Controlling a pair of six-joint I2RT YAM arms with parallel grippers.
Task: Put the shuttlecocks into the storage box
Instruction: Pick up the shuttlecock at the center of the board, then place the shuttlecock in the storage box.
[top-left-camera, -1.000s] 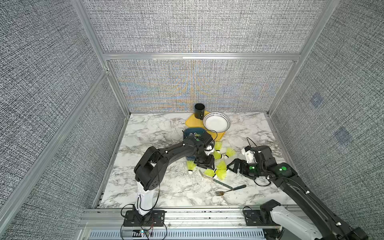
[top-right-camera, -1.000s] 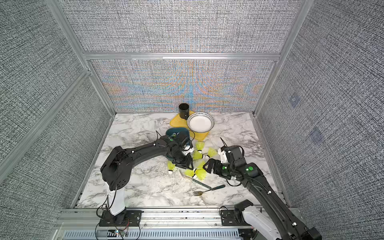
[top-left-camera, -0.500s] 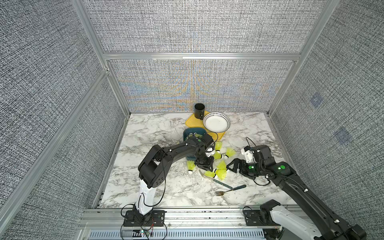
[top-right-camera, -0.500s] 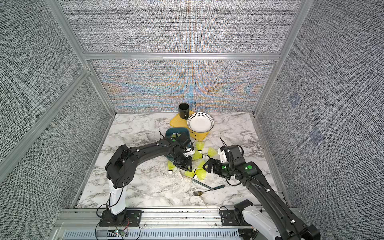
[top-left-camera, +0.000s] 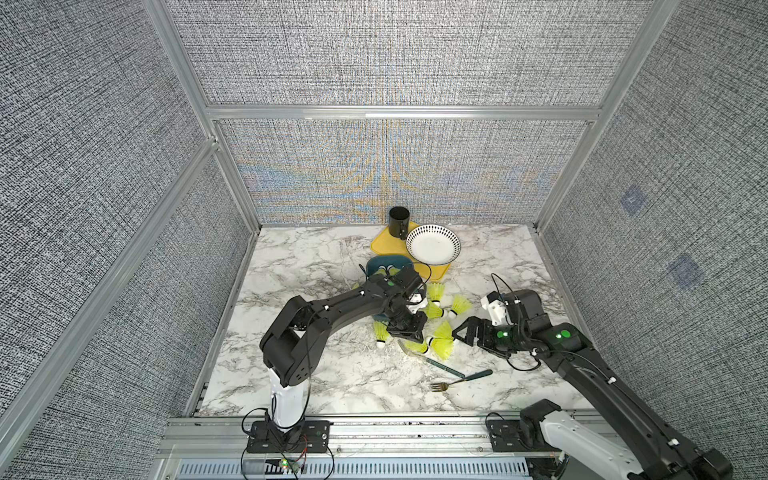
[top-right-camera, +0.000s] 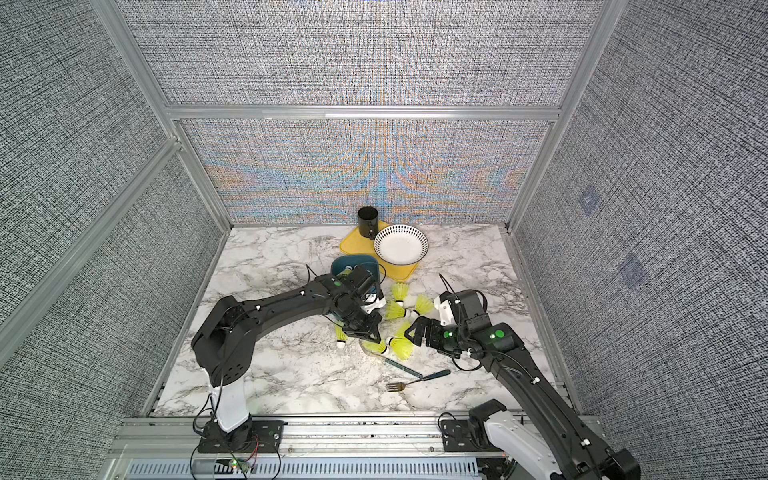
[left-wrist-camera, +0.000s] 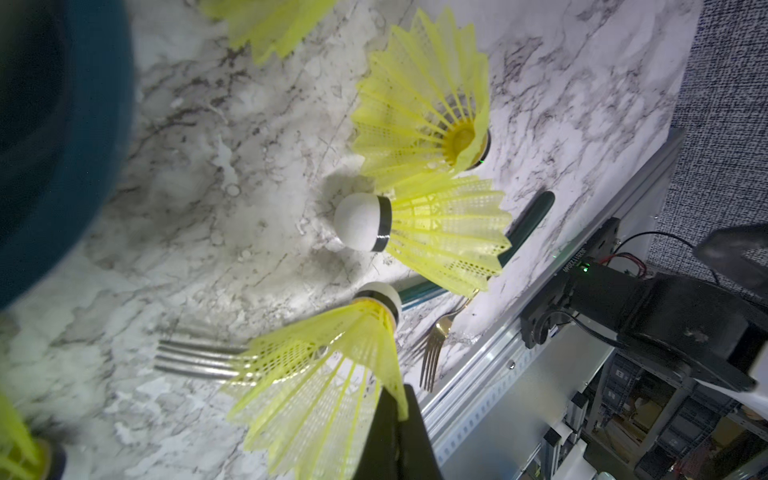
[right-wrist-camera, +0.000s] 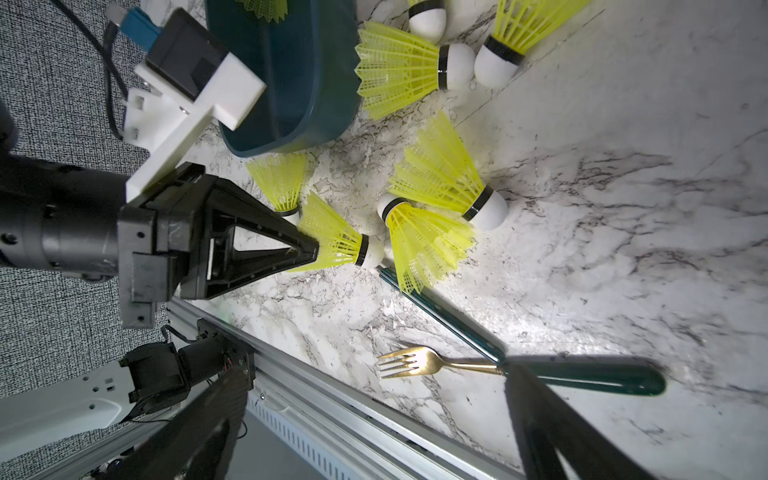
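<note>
On the marble table (top-left-camera: 316, 266): the left gripper (right-wrist-camera: 311, 249), jaws together, clamped on the skirt rim of one shuttlecock (right-wrist-camera: 338, 241). Its white tip points away from the fingers (left-wrist-camera: 392, 440), and its skirt overlaps the tines of a fork (left-wrist-camera: 195, 361). Whether the tip rests on the marble cannot be told. In both top views this gripper sits just below frame centre, at the left edge of the pile. Loose shuttlecocks (top-left-camera: 436, 309): several neon-yellow pieces, scattered from centre to right of centre, lying on their sides or tilted. One stands just beside the left gripper's tips, on the box side. The box (top-left-camera: 380, 265): a teal tub, directly above the left gripper in a top view and partly hidden by that arm's wrist. It is near the held piece but apart from it, and a few shuttlecocks lie inside. The right gripper (top-left-camera: 460, 332): jaws wide apart, holding nothing, at the pile's right edge and facing it. The nearest piece lies just beside its tips, contact unclear. A gold fork (top-left-camera: 446, 384) with a dark handle lies below and right of the pile. A yellow tray (top-left-camera: 384, 247) carrying a bowl (top-left-camera: 433, 245) and a black cup (top-left-camera: 399, 222) lies above and right of the box.
</note>
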